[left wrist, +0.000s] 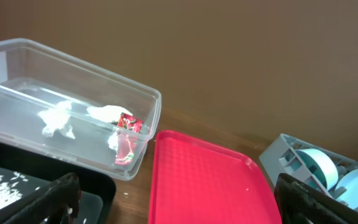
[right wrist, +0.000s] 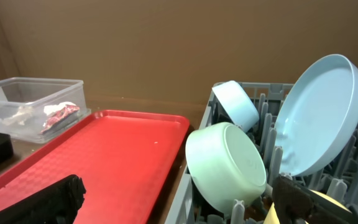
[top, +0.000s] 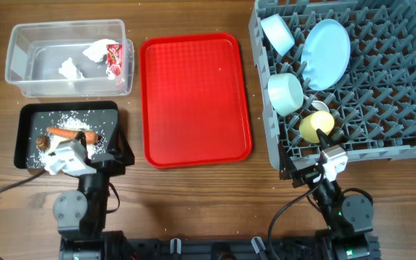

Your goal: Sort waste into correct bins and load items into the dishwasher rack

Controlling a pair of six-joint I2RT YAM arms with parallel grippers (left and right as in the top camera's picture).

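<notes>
The clear tub [top: 20, 61] holds crumpled white paper [top: 69, 68] and the red-and-white wrapper [top: 113, 58]; it also shows in the left wrist view [left wrist: 142, 102]. The black tray [top: 27, 115] holds the carrot [top: 67, 133], a brown lump [top: 43, 143] and rice grains [top: 67, 117]. The grey rack [top: 381, 108] holds a bluish-white bowl [top: 276, 32], the pale blue plate [top: 326, 52], the mint-green bowl [top: 286, 92] and the yellow cup [top: 315, 126]. My left gripper [top: 85, 149] [left wrist: 179, 205] is open and empty at the black tray's front. My right gripper [top: 316, 162] [right wrist: 176, 208] is open and empty at the rack's front edge.
The red serving tray [top: 196, 97] lies between the bins and the rack with nothing on it. A few rice grains are scattered on the wooden table around the black tray. Cables run along the table's front edge.
</notes>
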